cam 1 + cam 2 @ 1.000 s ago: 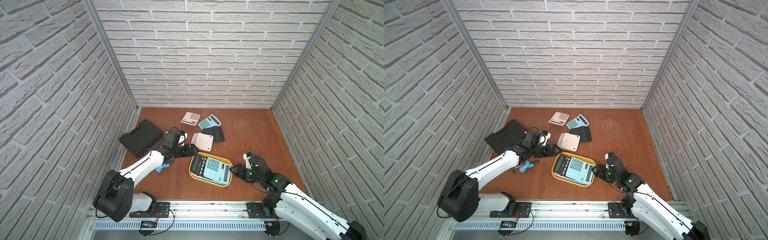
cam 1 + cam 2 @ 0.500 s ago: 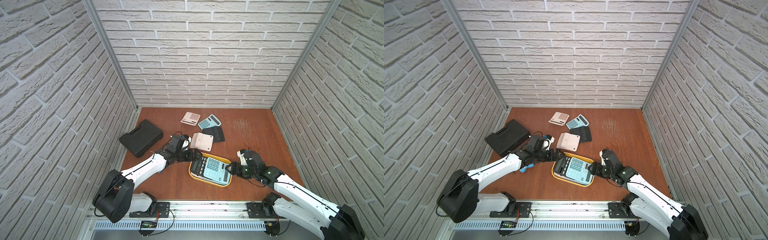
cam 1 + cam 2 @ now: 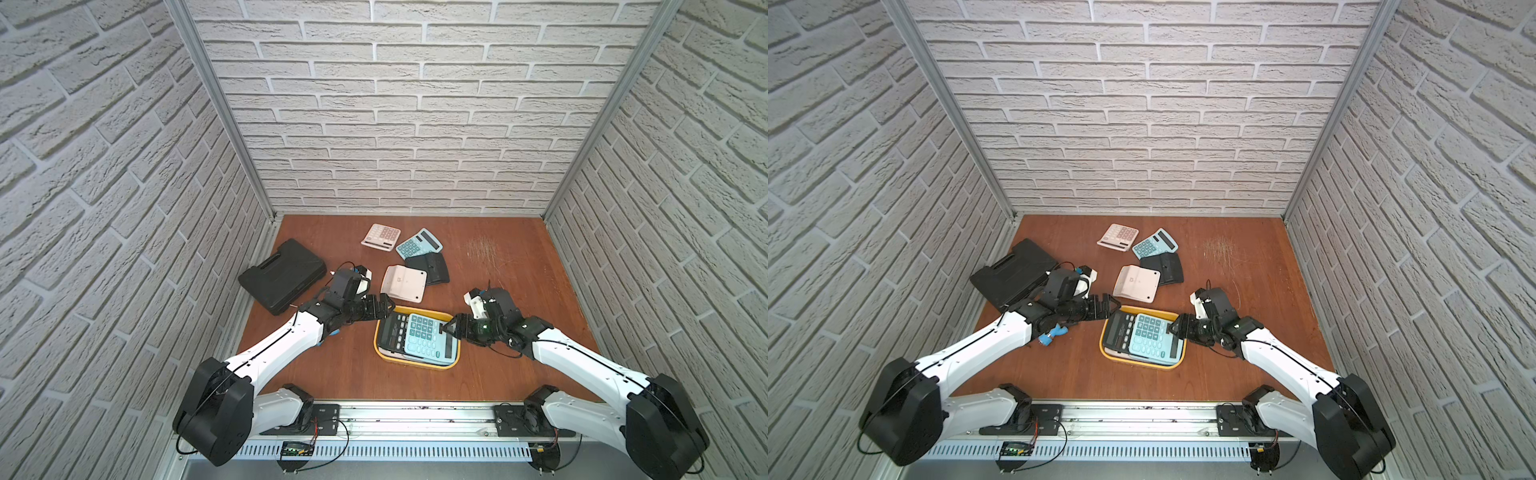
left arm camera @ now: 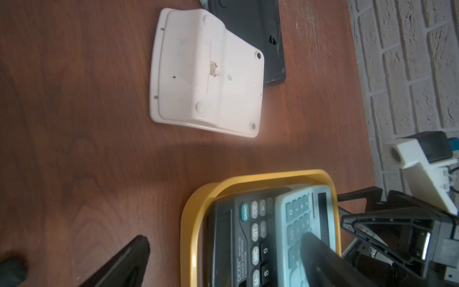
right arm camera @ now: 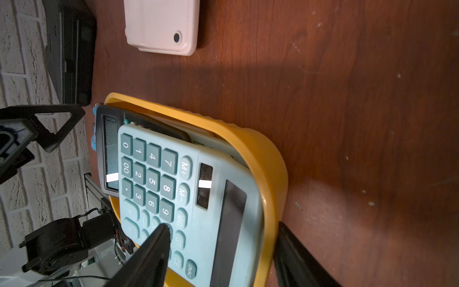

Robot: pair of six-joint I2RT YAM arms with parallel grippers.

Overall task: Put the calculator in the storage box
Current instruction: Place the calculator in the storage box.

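Item 1: storage box (image 3: 415,362). Yellow tub at front centre of the table (image 3: 511,374). 2 calculators lie face up in it in both top views.

Item 2: light blue calculator (image 3: 424,341). It lies inside the storage box on the 3 o'clock side. It partly overlaps the black calculator (image 3: 392,336) at its 9 o'clock. Its display edge lies against the box wall nearest the right gripper.

Item 3: right gripper (image 3: 451,329). It is at 3 o'clock of the box, at the rim. The jaws stand apart, clamped on nothing. In the right wrist view 1 finger (image 5: 159,246) hangs over the light blue calculator's keys and the other is outside the wall. The display edge and the wall sit between them.

Item 4: left gripper (image 3: 386,308). It is at the box's 10 o'clock corner, jaws spread wide and holding nothing.

Item 5: loose stock.
- The pale calculator (image 3: 404,283) lies face down just beyond the box at 12 o'clock.
- The dark calculator (image 3: 429,268) lies face down, touching the pale one at its 1 o'clock.
- The second blue calculator (image 3: 417,243) and the pink-keyed calculator (image 3: 381,237) lie farther toward 12 o'clock.
- The black case (image 3: 282,274) lies at 10 o'clock.
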